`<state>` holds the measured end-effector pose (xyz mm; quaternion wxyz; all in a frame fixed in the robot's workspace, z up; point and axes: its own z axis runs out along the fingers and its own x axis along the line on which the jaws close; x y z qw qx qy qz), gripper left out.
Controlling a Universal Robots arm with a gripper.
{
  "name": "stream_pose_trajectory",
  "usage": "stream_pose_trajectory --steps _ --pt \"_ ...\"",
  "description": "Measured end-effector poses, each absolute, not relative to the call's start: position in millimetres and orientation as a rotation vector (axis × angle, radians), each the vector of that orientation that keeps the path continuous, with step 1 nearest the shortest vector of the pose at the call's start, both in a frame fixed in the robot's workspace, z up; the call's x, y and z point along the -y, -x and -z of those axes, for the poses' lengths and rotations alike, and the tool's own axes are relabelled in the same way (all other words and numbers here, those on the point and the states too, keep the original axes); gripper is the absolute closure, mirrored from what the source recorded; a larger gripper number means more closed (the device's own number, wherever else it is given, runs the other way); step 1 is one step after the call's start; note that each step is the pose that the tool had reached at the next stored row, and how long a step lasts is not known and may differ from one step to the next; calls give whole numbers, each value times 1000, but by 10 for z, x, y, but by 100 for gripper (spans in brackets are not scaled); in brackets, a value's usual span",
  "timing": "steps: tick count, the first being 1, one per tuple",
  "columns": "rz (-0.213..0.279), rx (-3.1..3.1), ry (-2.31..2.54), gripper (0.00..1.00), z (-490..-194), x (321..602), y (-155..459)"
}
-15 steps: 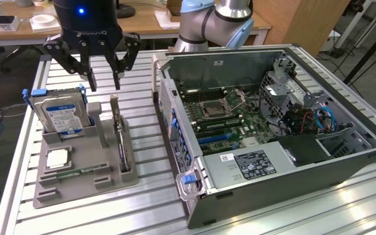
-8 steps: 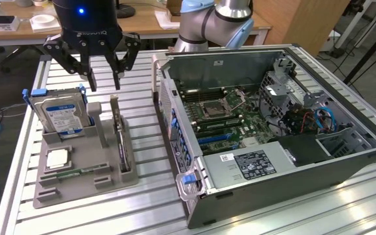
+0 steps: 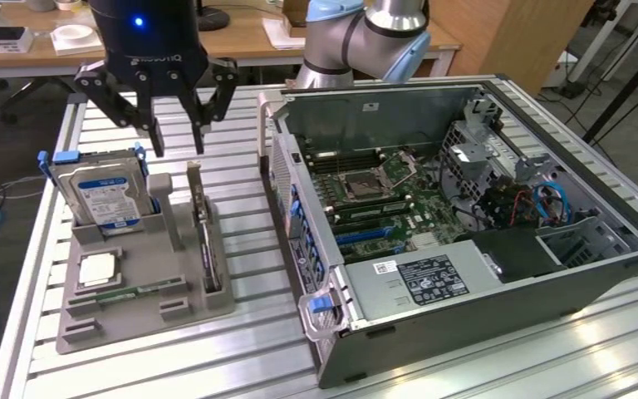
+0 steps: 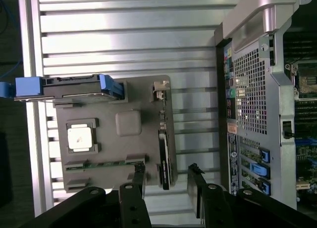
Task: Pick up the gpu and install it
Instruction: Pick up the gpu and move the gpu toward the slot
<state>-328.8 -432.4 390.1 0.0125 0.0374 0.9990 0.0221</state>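
Note:
The gpu [image 3: 203,243] is a thin black card standing on edge in a slot of the grey holder tray [image 3: 130,320], its silver bracket end toward the back. My gripper [image 3: 177,146] hangs open above the gpu, holding nothing. In the wrist view the gpu [image 4: 165,159] appears edge-on, its near end lying in the gap of my gripper [image 4: 167,182], with one black finger [image 4: 140,177] on either side and apart from it. The open computer case [image 3: 463,208] lies at the exterior view's right, motherboard exposed.
On the tray a silver hard drive [image 3: 103,195] with a blue label and blue clips stands upright; a processor chip [image 3: 97,268] lies flat and a green memory stick [image 3: 133,291] stands on edge. The case's perforated rear panel [image 4: 250,89] sits close beside the tray. Desks and cables stand behind the slatted table.

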Motion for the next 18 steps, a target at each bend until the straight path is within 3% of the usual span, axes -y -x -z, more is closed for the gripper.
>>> stream_pose_trajectory --steps 18 --pt "-69 -3114 -117 53 -3758 4324 3288"
